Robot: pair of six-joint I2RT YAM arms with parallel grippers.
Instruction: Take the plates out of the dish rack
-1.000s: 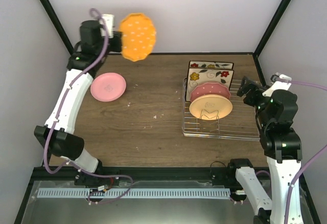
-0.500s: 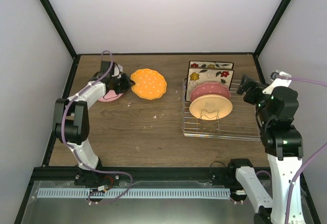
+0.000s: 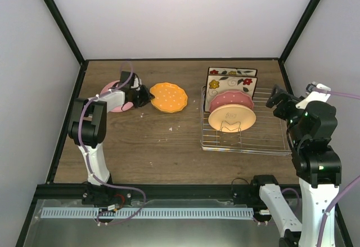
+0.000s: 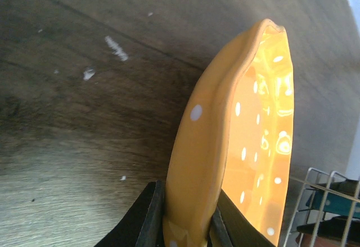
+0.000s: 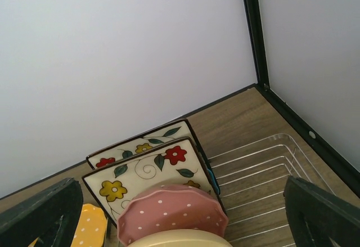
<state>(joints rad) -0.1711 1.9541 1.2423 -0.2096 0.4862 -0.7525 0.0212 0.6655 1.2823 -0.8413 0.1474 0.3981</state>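
Orange white-dotted scalloped plate (image 3: 169, 97) is clamped by its rim between the black fingers (image 4: 143, 220) of the left gripper (image 3: 140, 96). It sits low near the far edge of the wooden bench (image 3: 169, 146), just beside a plain pink round plate (image 3: 119, 107) toward the far-left corner; whether it touches the wood I cannot tell. The silver wire dish rack (image 3: 247, 141) by the right edge holds two square cream flowered plates (image 3: 230, 82), a dark pink dotted plate (image 3: 232, 98) and a pale yellow plate (image 3: 232, 117). The right gripper (image 3: 277, 97) hangs beside the rack, jaws wide apart.
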